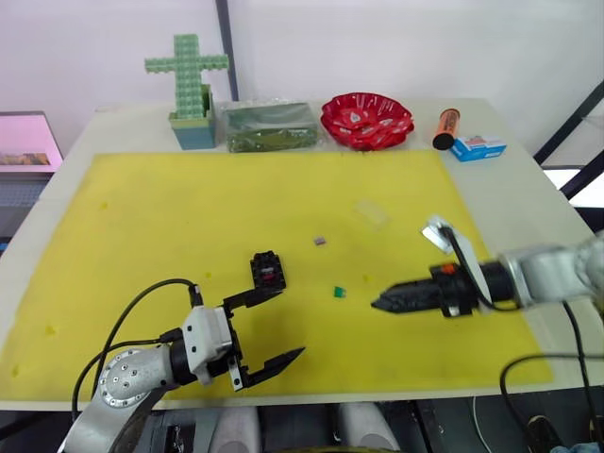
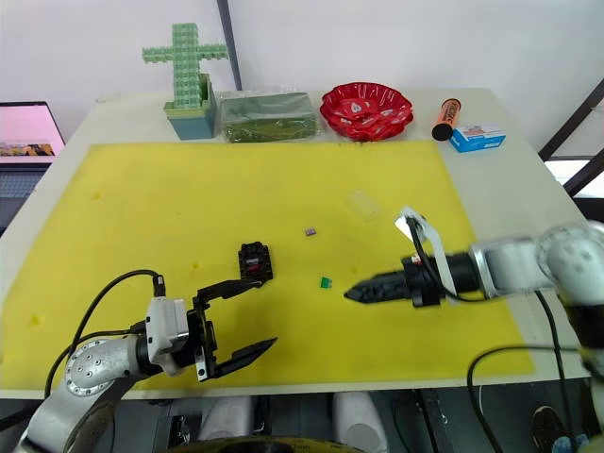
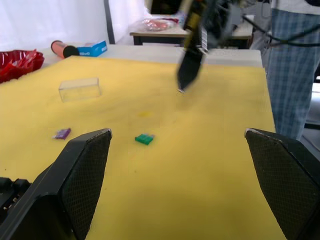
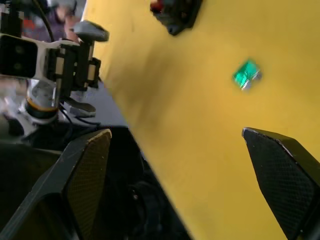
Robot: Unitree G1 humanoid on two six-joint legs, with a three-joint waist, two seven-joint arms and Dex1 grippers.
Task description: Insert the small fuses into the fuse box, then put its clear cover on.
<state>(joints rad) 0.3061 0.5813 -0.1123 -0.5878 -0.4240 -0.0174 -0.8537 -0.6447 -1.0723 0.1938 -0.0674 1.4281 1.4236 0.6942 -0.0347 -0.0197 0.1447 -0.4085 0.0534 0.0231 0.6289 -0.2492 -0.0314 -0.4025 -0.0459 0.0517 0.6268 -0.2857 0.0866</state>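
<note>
**A:** Where is the fuse box [image 1: 268, 271] found?

**B:** It is set on the yellow mat [image 1: 142, 236], left of the middle and toward the near edge. Something red, taken to be the red fuse [image 1: 272, 275], is seen seated in its top.

**A:** And the other fuses?

**B:** The green fuse [image 1: 338, 292] is lying loose on the mat, between the box and the right gripper [image 1: 377, 304]. The purplish fuse [image 1: 320, 241] is placed farther back, apart from both. Two loose fuses are made out, no more.

**A:** Is the cover on?

**B:** No. The clear cover [image 3: 79, 89] is left on the mat well behind the green fuse, toward the right, and nothing is touched by it.

**A:** How are the jaws of the left gripper [image 1: 290, 323] held?

**B:** They are spread wide and nothing is gripped. The gripper is held at the near edge of the mat, with one fingertip just beside the box's near side. Whether contact is made cannot be told.

**A:** And the right one?

**B:** It is pointed leftward, with its tip near the green fuse but apart from it. In the right wrist view its jaws are seen released, with only bare mat between them.

**A:** What else is kept on the counter [image 1: 528, 189]?

**B:** Along the far edge are lined a green block cross [image 1: 187, 71], a clear bag [image 1: 269, 125] of green contents, a red bowl [image 1: 366, 120], an orange tube [image 1: 445, 127] and a blue-and-white carton [image 1: 477, 147]. A person [image 3: 287, 55] in checked cloth is seen beyond the counter in the left wrist view.
</note>
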